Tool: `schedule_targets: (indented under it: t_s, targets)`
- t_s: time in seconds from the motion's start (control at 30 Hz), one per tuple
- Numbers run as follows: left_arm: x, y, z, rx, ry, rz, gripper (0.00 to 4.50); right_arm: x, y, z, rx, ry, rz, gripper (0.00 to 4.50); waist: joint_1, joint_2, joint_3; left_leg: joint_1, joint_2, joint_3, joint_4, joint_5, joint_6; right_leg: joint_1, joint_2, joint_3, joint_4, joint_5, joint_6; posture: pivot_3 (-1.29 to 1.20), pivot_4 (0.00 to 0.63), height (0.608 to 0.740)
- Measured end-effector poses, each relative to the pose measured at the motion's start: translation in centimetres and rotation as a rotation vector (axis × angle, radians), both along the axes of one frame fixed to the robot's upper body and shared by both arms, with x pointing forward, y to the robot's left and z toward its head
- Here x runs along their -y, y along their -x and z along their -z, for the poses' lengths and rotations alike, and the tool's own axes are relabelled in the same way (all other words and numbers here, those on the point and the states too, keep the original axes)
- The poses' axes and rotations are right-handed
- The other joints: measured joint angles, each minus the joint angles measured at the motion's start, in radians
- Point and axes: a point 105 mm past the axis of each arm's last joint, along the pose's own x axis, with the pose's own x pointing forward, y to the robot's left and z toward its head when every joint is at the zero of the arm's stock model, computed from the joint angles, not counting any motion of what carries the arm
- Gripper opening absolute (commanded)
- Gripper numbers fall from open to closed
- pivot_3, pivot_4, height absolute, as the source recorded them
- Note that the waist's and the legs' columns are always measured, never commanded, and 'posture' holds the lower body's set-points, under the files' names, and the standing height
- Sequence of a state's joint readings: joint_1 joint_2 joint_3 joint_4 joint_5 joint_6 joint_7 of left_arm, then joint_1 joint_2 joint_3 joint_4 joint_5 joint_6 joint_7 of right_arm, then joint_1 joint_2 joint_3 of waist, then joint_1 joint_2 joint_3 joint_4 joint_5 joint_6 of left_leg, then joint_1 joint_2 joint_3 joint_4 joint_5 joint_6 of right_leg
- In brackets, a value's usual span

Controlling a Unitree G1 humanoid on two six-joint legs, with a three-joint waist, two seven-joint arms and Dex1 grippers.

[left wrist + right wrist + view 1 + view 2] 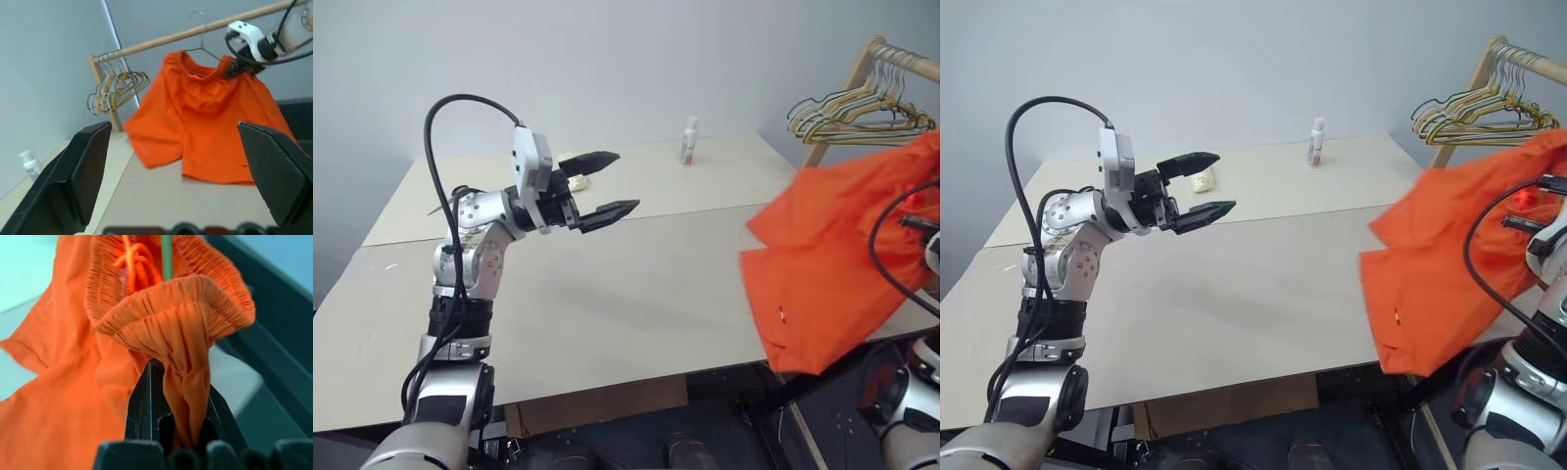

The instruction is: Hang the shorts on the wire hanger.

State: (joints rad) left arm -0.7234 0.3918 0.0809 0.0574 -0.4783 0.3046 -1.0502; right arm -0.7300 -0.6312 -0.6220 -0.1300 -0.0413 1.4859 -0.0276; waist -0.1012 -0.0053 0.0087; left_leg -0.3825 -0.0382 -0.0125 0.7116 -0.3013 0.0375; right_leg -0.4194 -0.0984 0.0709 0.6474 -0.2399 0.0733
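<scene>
Orange cloth: the shorts hang at the right edge of the tabletop, legs draping down past its rim, waistband lifted toward the wooden rail.
Waistband: gathered elastic, with an orange drawstring showing inside the bunched opening.
Right gripper: jaws clenched on a pinched fold of the waistband; in the head views the picture's edge cuts off part of this arm.
Wire hanger: thin hook over the rail, its shoulders mostly hidden behind the shorts; whether the cloth rests on it cannot be told.
Left gripper: jaws released and spread wide, empty, above the tabletop, well apart from the shorts.
Other hangers: a bunch on the rail.
Small bottle: far side of the tabletop, label unreadable.
</scene>
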Motion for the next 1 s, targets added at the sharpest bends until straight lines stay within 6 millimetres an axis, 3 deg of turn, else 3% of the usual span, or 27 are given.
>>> schedule_targets:
  t_s: [0.17,0.43,0.57,0.83,1.0]
  targets:
    - [0.7,0.4,0.3,-0.03,0.059,-0.007,4.48,1.1,-1.1,0.3,0.043,-0.044,0.162,0.0,-0.009,0.005,-0.003,0.0,0.0,0.0,-0.001,0.004,-0.006,0.0,0.0,0.001,0.0,0.0,0.0,-0.1,0.0,0.74]
    - [2.0,1.2,0.6,-0.034,0.062,0.006,4.48,3.8,-2.0,-2.5,0.192,-0.067,0.344,0.0,-0.019,0.006,-0.004,0.001,0.0,0.0,-0.002,0.003,-0.005,0.001,0.001,0.001,-0.001,0.0,0.0,-0.08,0.0,0.74]
    - [2.4,1.3,0.8,-0.038,0.058,0.008,4.48,5.2,-2.3,-2.8,0.216,-0.128,0.35,0.0,-0.021,0.006,-0.004,0.004,0.0,0.001,-0.003,0.0,0.001,0.005,0.002,0.001,-0.003,0.0,0.0,-0.08,0.0,0.74]
    - [2.3,1.4,0.8,-0.033,0.046,0.005,4.48,7.4,-3.0,-2.4,0.32,-0.326,0.336,0.0,-0.019,0.007,-0.001,0.028,0.0,0.002,-0.017,-0.002,0.003,0.031,0.002,0.001,-0.023,0.0,0.0,-0.07,0.0,0.74]
    - [2.3,1.7,0.4,-0.013,0.044,0.007,4.48,8.5,-2.8,-2.4,0.36,-0.383,0.36,0.0,-0.019,0.007,-0.001,0.029,0.001,0.005,-0.017,-0.002,0.004,0.032,0.003,0.003,-0.024,0.0,0.0,-0.07,0.0,0.74]
